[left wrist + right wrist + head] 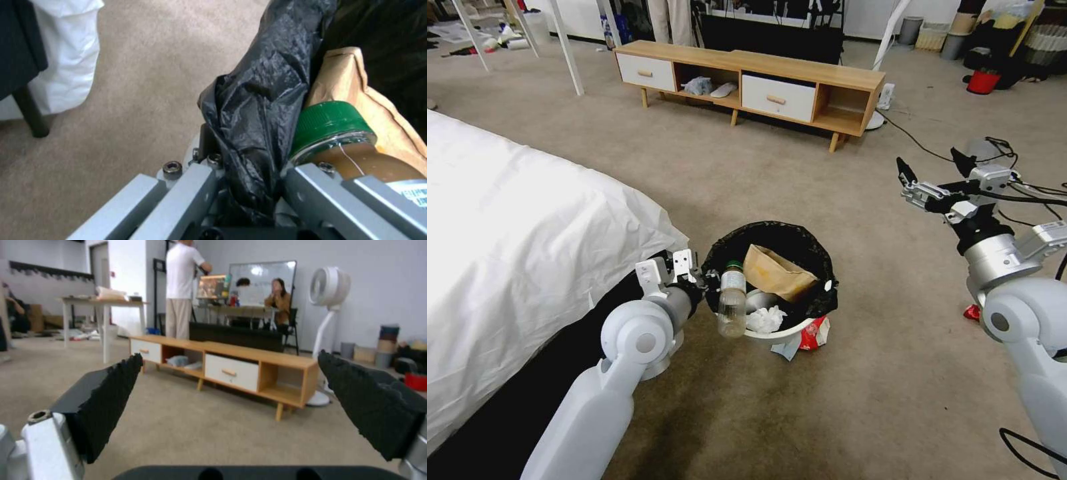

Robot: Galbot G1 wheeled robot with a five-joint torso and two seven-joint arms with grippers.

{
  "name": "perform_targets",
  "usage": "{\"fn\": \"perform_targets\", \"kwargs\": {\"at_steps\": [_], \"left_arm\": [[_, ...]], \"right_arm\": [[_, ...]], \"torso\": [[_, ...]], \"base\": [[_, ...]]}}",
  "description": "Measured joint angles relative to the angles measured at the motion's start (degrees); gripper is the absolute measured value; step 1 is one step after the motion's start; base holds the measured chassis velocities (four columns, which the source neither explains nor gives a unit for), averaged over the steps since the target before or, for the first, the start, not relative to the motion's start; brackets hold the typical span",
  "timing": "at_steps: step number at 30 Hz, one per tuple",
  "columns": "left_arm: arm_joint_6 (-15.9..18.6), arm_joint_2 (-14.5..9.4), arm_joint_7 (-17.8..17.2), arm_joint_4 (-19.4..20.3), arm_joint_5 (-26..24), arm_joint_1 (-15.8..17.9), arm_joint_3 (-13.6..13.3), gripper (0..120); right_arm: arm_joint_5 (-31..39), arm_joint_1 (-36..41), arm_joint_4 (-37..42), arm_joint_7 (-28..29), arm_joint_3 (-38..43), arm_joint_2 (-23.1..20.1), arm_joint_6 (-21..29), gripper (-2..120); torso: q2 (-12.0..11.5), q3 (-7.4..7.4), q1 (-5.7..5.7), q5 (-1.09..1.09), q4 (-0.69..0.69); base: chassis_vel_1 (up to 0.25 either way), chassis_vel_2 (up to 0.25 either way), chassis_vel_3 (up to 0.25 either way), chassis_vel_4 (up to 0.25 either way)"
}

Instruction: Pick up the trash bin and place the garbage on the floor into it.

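Observation:
The trash bin (800, 257), white with a black bag over its rim, is tipped toward me on the carpet beside the bed. My left gripper (706, 277) is shut on its near-left rim, and the black bag (256, 110) is pinched between the fingers (189, 191). In the bin lie a brown paper bag (777, 272), a green-capped bottle (732, 303) right by the gripper, and a crumpled white tissue (766, 320). A red-white packet (815, 333) and a light blue scrap (787, 349) lie at the bin's front edge. A red wrapper (972, 311) lies on the floor by my right arm. My right gripper (932, 164) hangs open in the air.
The bed (514, 227) with a white sheet fills the left side. A low wooden cabinet (747, 83) stands across the carpet, with a white fan stand (880, 100) beside it. Cables (920, 147) trail over the floor at the right. A red bucket (983, 81) sits far right.

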State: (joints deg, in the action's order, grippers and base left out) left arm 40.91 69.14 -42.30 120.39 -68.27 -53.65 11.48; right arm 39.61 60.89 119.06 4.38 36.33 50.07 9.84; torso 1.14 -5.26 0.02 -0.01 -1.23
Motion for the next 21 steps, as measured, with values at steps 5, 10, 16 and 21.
{"fn": "perform_targets", "kwargs": {"at_steps": [5,10,16,21], "left_arm": [[0.86,0.07,-2.57,0.44,-2.02,-0.07,0.43,2],[1.22,0.26,-6.58,0.76,-4.87,0.03,0.4,2],[1.31,0.41,-12.97,1.33,-10.29,0.36,0.27,2],[1.31,0.48,-15.67,1.81,-12.65,0.49,0.22,2]], "right_arm": [[0.05,0.56,0.17,1.54,0.14,0.29,1.08,100],[0.04,1.17,0.23,1.6,0.47,0.36,1.13,100],[-0.23,1.51,0.23,1.54,0.52,0.97,1.1,100],[-0.25,1.54,0.2,1.52,0.37,1.06,1.08,100]], "torso": [[0.0,0.0,0.0,0.0,0.0],[0.0,0.0,0.0,0.0,-0.01],[0.0,0.0,0.0,0.0,-0.01],[0.0,0.0,0.0,0.01,0.0]], "base": [[0.0,0.0,0.0,0.0],[0.0,0.0,0.0,0.0],[0.0,0.0,0.0,0.0],[0.0,0.0,0.0,0.0]]}}
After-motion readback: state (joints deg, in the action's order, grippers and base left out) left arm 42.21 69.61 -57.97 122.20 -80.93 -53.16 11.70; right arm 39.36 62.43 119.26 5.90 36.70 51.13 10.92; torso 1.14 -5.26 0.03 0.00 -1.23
